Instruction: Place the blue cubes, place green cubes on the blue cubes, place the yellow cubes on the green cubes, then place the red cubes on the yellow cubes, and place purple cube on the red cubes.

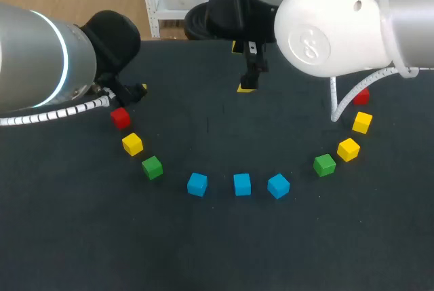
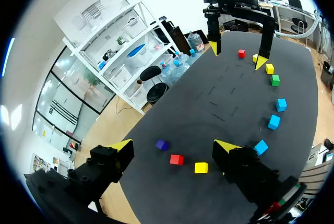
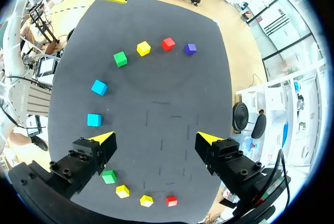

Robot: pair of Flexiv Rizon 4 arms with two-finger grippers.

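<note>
The cubes lie in an arc on the dark table. From the left come a red cube (image 1: pixel 121 117), a yellow cube (image 1: pixel 133 144) and a green cube (image 1: pixel 152 167). Three blue cubes (image 1: pixel 242 184) follow, then green (image 1: pixel 325 164), two yellow (image 1: pixel 348 149) and red (image 1: pixel 361 95). The purple cube (image 2: pixel 162 144) lies beside the left red one, hidden in the head view. My left gripper (image 1: pixel 132 91) (image 2: pixel 174 145) hangs open above the purple and red cubes, holding nothing. My right gripper (image 1: pixel 247 67) (image 3: pixel 156 138) is open and empty over the table's far middle.
The table's far edge (image 1: pixel 183 41) runs just behind both grippers. A white cable (image 1: pixel 339 101) loops down from my right arm near the right red cube. Bare dark cloth (image 1: pixel 224 128) fills the inside of the arc.
</note>
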